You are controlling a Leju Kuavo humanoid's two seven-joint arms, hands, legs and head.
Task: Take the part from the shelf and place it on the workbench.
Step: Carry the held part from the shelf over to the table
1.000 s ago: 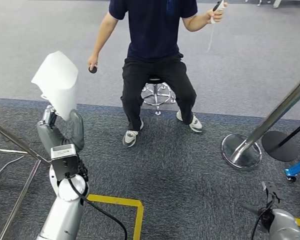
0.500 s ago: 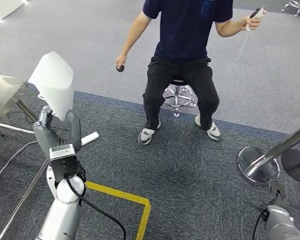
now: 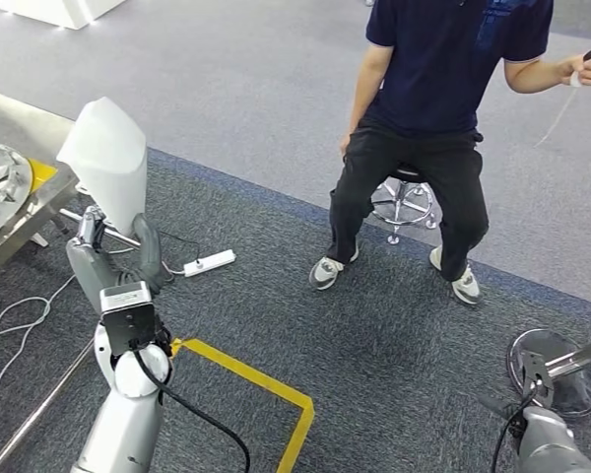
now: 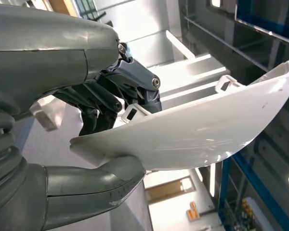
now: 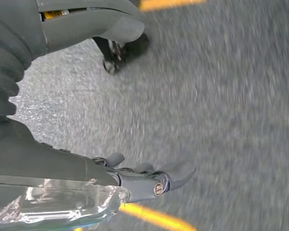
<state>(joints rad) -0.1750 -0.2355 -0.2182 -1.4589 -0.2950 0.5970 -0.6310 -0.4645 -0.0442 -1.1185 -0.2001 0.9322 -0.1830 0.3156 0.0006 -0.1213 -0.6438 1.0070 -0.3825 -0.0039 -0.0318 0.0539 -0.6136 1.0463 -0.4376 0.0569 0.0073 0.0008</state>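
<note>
The left robot hand (image 3: 118, 258) grips the white part (image 3: 108, 158) aloft while the view has swung, bringing the metal surface (image 3: 25, 133) in at ten o'clock, so placing looks near.

White part (image 4: 194, 132) between left robot hand (image 4: 99, 120) thumb and fingers

The person (image 3: 426, 128) on the stool (image 3: 400, 197) is cut off at the top edge above the shoulders. The metal table (image 3: 25, 148) runs off the left edge. In the right wrist view the carpet (image 5: 226, 96) is motion-blurred. The white part (image 3: 106, 158) hides the left hand's fingertips.
</note>
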